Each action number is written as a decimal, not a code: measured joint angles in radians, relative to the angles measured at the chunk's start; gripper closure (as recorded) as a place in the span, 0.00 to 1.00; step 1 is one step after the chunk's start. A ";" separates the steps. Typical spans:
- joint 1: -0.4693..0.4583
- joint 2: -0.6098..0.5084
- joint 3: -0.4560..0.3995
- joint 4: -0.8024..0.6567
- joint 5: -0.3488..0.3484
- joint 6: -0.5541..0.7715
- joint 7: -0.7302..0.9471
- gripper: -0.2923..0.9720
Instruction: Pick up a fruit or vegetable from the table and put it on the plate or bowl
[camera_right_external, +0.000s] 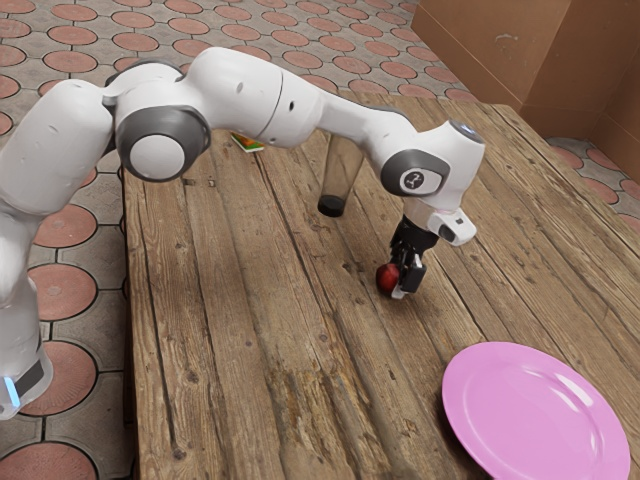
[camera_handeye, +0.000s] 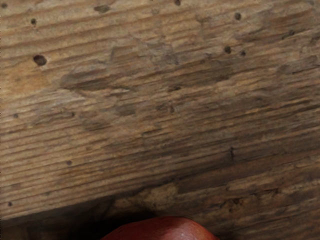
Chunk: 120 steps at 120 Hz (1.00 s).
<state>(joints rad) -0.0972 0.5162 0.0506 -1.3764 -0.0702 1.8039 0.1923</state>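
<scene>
A small round red fruit (camera_right_external: 386, 277) is seen near the middle of the rough wooden plank table (camera_right_external: 250, 330), held at the tips of the black two-finger gripper (camera_right_external: 402, 283). The fingers are closed against the fruit from two sides, with the fruit bulging out toward the exterior view's left. Whether the fruit rests on the planks or is raised just clear of them cannot be told. In the wrist view the red fruit (camera_handeye: 160, 229) is seen directly under the hand, with a dark shadow beside it on the weathered table (camera_handeye: 150, 100).

The white jointed arm (camera_right_external: 300, 105) is stretched over the table's far edge, and its hand is pointed steeply down at the fruit.

A flat round pink plate (camera_right_external: 535, 415) is laid at the table's near edge, toward the exterior view's right, well apart from the fruit. A dark tapered tumbler (camera_right_external: 340, 175) is stood upright toward the far edge, near the gripper but not touching it. A green and red object (camera_right_external: 247, 144) is partly hidden behind the arm at the far edge; what it is cannot be told.

Brown cardboard boxes (camera_right_external: 520, 50) are set on the terracotta tiled floor (camera_right_external: 70, 290) beyond the table's far corner.
</scene>
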 joint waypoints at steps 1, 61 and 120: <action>0.000 0.000 0.000 0.000 0.000 0.000 0.000 0.40; -0.005 -0.013 0.023 0.047 0.004 -0.063 -0.005 0.49; -0.260 -0.070 0.026 0.275 0.042 -0.213 -0.020 0.48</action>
<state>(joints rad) -0.3569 0.4463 0.0766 -1.1011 -0.0285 1.5906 0.1722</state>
